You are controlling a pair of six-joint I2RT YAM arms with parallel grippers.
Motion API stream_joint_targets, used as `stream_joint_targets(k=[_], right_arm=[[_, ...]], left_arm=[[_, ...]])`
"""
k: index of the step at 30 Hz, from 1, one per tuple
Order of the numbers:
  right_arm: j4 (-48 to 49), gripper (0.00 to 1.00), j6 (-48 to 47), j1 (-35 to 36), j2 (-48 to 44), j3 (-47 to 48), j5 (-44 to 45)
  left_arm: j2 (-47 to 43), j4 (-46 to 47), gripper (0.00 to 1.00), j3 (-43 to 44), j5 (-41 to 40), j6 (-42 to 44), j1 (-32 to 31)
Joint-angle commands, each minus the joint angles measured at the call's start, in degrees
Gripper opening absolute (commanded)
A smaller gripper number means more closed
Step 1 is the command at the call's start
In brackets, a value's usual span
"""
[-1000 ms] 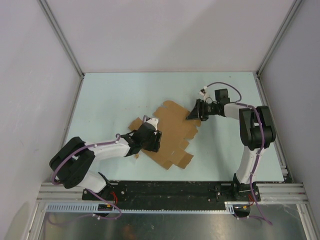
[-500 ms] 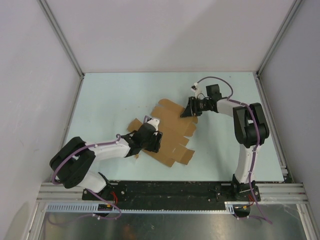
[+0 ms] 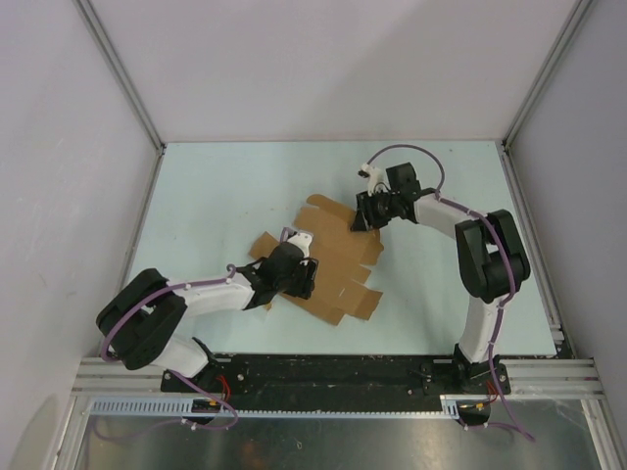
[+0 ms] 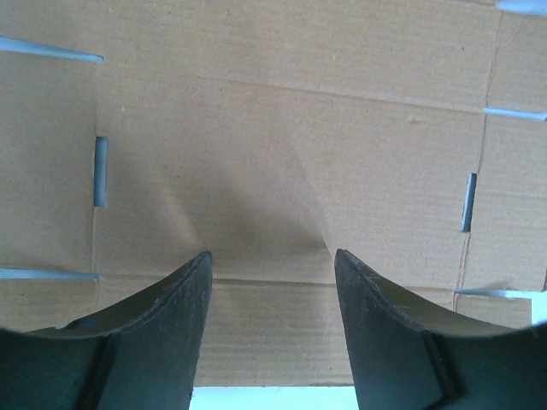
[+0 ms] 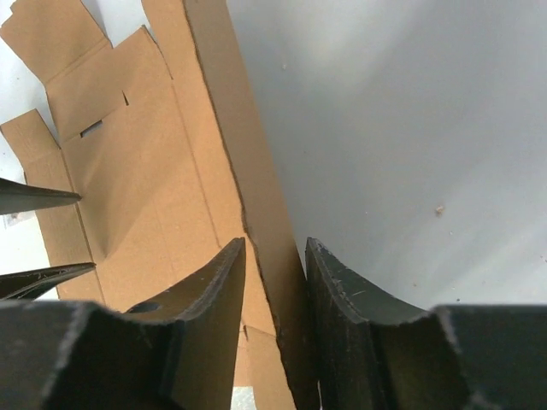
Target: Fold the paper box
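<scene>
The paper box [image 3: 338, 262] is a flat brown die-cut cardboard sheet with tabs and slots, lying mid-table. My left gripper [image 3: 299, 277] is open and sits low over the sheet's left part; in the left wrist view [image 4: 272, 265] its fingers spread over bare cardboard [image 4: 282, 145], holding nothing. My right gripper [image 3: 364, 212] is at the sheet's far right edge. In the right wrist view [image 5: 273, 256] its jaws are narrowly closed around a raised edge flap [image 5: 252, 196], which stands upright against the rest of the sheet [image 5: 145, 171].
The pale table [image 3: 225, 186] is walled on three sides, with metal posts at the back corners. The left gripper's fingertips [image 5: 38, 198] show at the left edge of the right wrist view. A black rail [image 3: 333, 372] runs along the near edge.
My right gripper has moved left and toward the back with the flap, turning it up over the sheet. The sheet's right part shifted a little left. The left arm stayed put.
</scene>
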Motion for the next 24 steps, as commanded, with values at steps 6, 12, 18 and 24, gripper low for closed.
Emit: stream_joint_targets(k=[6, 12, 18, 24], right_arm=[[-0.6, 0.35, -1.6, 3.2, -4.8, 1.6, 8.2], [-1.3, 0.36, -2.6, 5.6, -7.2, 1.1, 11.7], [-2.3, 0.26, -2.8, 6.6, -9.7, 0.6, 13.8], [-3.9, 0.11, -2.1, 6.5, -12.3, 0.3, 22.4]], left_arm=[[0.1, 1.0, 0.64, -2.7, 4.9, -0.9, -0.7], [0.2, 1.4, 0.64, -3.1, 4.9, -1.1, -0.8], [0.1, 1.8, 0.64, -3.5, 5.0, -1.3, -0.8], [-1.2, 1.8, 0.64, -2.8, 4.9, -1.1, -0.7]])
